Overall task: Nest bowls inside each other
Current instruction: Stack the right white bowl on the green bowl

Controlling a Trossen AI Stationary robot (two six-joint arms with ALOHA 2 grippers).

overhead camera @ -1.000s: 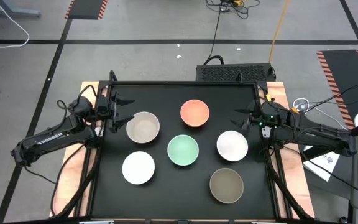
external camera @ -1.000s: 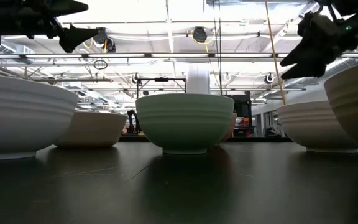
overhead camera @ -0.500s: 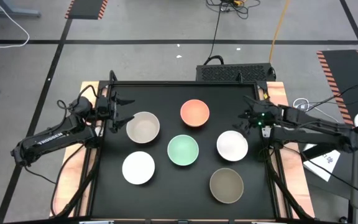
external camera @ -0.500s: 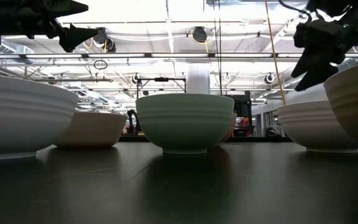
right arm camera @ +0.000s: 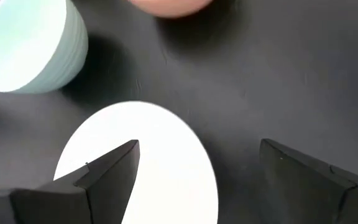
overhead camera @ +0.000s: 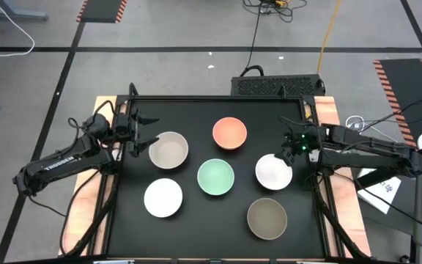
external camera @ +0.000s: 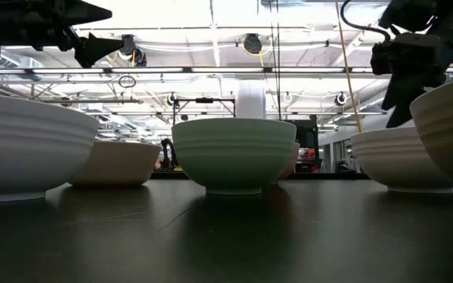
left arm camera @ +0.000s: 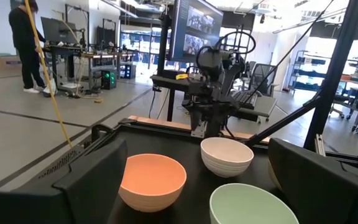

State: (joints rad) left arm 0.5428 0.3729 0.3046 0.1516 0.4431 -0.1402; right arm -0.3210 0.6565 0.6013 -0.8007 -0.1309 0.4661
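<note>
Six small bowls sit apart on the black table (overhead camera: 196, 110), none nested yet: coral-pink bowl (overhead camera: 229, 133) toward the far edge, beige-grey bowl (overhead camera: 168, 149) near the left edge, mint-green bowl (overhead camera: 216, 177) in the middle, one white bowl (overhead camera: 163, 197) toward the near left corner, the other white bowl (overhead camera: 273, 171) near the right edge, and the olive-tan bowl (overhead camera: 267, 218) toward the near right corner.

They look like thin, ribbed plastic: probably light, stiff and smooth enough to slip. A pinch over the rim, one finger inside and one outside the wall, seems the surest hold.

The right claw (overhead camera: 294, 146) hangs with fingers spread over the far right rim of the right-hand white bowl; the right wrist view shows one finger over the bowl's inside and one outside. The left claw (overhead camera: 146, 130) waits, also spread, beside the beige-grey bowl at the left edge.

The left arm carries white lettering that seems to read "TROSSEN"; no other writing is legible.
</note>
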